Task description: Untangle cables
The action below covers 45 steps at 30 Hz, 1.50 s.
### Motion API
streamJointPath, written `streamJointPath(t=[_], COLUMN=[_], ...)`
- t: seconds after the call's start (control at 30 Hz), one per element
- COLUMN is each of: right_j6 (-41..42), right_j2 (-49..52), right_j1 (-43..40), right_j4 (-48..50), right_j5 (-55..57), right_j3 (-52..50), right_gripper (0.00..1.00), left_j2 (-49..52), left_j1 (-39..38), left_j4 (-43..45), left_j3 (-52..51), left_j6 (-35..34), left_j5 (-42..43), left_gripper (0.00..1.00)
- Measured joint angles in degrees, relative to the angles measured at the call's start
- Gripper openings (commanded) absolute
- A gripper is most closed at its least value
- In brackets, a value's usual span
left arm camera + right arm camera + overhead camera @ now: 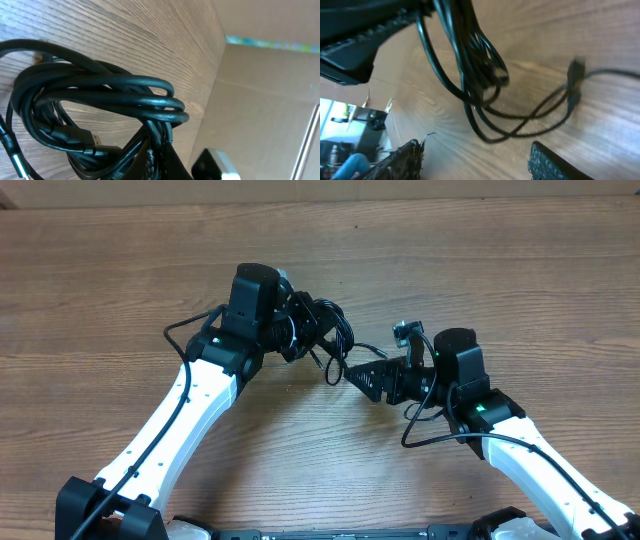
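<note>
Left hand [297, 332] is clamped tight on the cables [330, 328], with the black bundle of loops bunched at its tips and hanging over the table [500, 270]. Loose strands trail down toward the right hand [365, 377], which has its fingers spread apart close by the lowest loops.

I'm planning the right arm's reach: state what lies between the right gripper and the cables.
Only loose loops of the cables, hanging over bare table; the right wrist view shows them ahead of the open right gripper.
</note>
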Motion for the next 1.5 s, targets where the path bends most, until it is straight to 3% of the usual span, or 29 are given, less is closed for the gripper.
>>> streamJointPath(t=[0.4,0.87,1.23,1.5], right_j6=[-9.14,-10.16,-10.82,-11.54], right_j2=[0.0,0.0,0.0,0.0], right_j1=[0.0,0.0,0.0,0.0], right_j4=[5.46,7.82,11.21,14.03], right_j5=[0.72,0.42,-6.27,-6.88], right_j3=[0.0,0.0,0.0,0.0], right_gripper=[0.62,0.64,0.66,0.68], left_j2=[-2.95,-9.09,-9.09,-9.14], left_j1=[0.0,0.0,0.0,0.0], left_j4=[0.09,0.09,0.15,5.7], left_j3=[0.0,0.0,0.0,0.0], left_j6=[-3.34,-3.74,-4.72,-5.44], left_j5=[0.04,0.04,0.74,4.39], left_gripper=[0.04,0.04,0.04,0.04])
